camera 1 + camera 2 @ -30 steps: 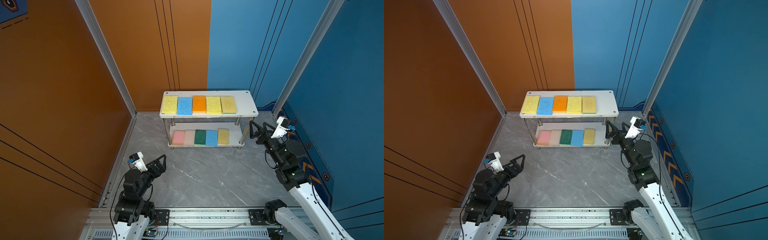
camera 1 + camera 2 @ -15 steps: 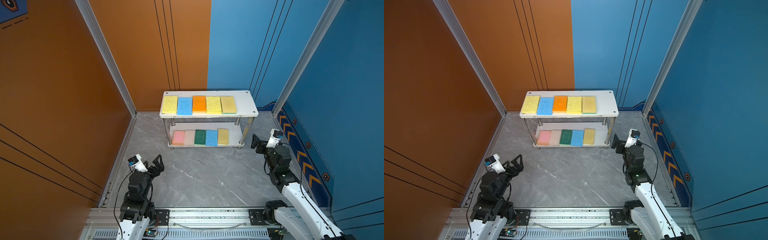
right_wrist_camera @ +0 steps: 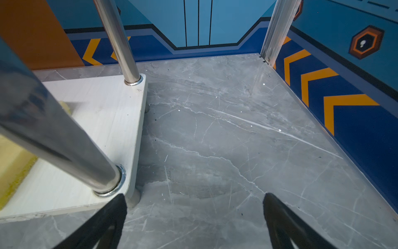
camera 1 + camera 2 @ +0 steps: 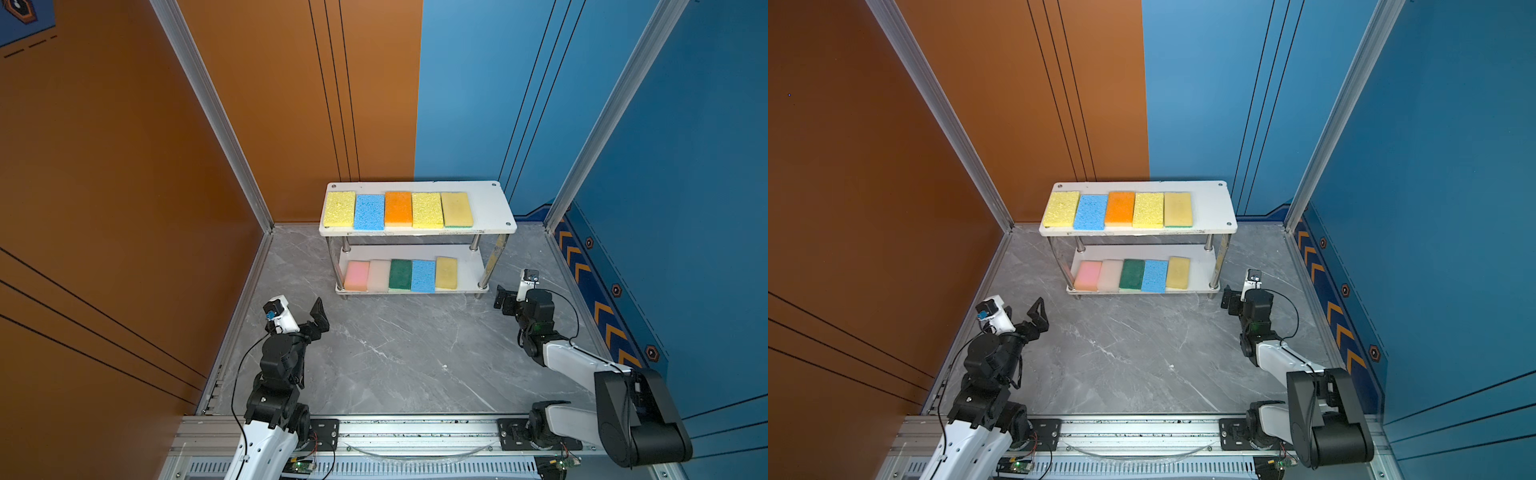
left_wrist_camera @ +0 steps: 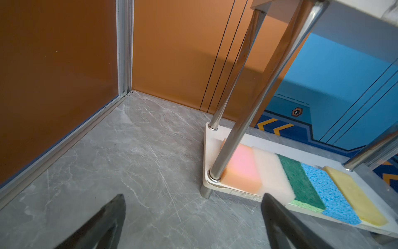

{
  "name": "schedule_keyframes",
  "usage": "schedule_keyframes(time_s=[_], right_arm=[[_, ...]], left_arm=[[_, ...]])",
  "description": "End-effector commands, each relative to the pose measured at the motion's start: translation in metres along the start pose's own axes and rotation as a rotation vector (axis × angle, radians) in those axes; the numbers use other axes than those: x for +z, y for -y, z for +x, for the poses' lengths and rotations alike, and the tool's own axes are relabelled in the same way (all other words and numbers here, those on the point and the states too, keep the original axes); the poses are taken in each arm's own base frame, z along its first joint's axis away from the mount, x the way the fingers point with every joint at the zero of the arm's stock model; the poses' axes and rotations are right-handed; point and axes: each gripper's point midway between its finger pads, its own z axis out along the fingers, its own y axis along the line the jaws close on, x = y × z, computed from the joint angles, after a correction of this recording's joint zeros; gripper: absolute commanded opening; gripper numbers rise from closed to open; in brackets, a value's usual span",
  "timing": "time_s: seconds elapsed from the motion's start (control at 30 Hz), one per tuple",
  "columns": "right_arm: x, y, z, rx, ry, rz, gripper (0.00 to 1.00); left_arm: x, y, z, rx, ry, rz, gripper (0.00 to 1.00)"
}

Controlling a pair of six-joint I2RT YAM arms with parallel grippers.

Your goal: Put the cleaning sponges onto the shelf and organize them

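Your left gripper (image 5: 193, 196) has its fingers spread wide, nothing between them, well above the grey floor (image 4: 395, 357) and just short of a front leg (image 5: 242, 129) of the shelf (image 4: 492, 205). Your right gripper (image 3: 195, 195) is spread just as wide and empty, beside the other front leg (image 3: 53, 131). Past them, the shelf carries all ten sponges (image 4: 398, 208): five side by side on the top board (image 4: 1210, 203), five on the lower board (image 4: 468, 266). None lies on the floor in both top views, so the placing looks done. The blue sponge (image 4: 369, 212) on top seems a touch forward of its row. At most the next move is a gentle nudge to square it, otherwise parking both arms.
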Motion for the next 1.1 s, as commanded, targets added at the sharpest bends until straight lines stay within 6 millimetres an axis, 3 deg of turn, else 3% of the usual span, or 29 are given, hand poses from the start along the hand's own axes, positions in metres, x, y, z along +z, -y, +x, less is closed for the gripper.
schedule_keyframes(time_s=[0.0,0.17,0.33,0.47,0.57,0.8,1.07], right_arm=[[0.002,0.005,-0.018,-0.011,0.090,0.021,1.00],[0.008,0.004,-0.014,-0.023,0.089,0.016,1.00],[0.010,0.005,-0.011,-0.020,0.092,0.017,1.00],[0.012,0.008,-0.007,-0.007,0.091,0.025,1.00],[0.014,0.009,-0.007,-0.002,0.096,0.026,1.00],[0.019,0.009,-0.001,0.004,0.089,0.021,1.00],[0.025,0.009,0.008,0.005,0.092,0.018,1.00]], left_arm=[[0.008,-0.005,-0.019,0.155,0.059,-0.066,0.98],[0.042,-0.014,0.007,0.221,-0.028,-0.117,0.98],[0.089,-0.016,0.041,0.283,-0.163,-0.093,0.98],[0.118,-0.023,0.065,0.255,-0.239,-0.061,0.98],[0.134,-0.023,0.071,0.239,-0.256,-0.029,0.98],[0.152,-0.019,0.085,0.236,-0.278,0.033,0.98],[0.138,-0.004,0.094,0.271,-0.190,0.139,0.98]])
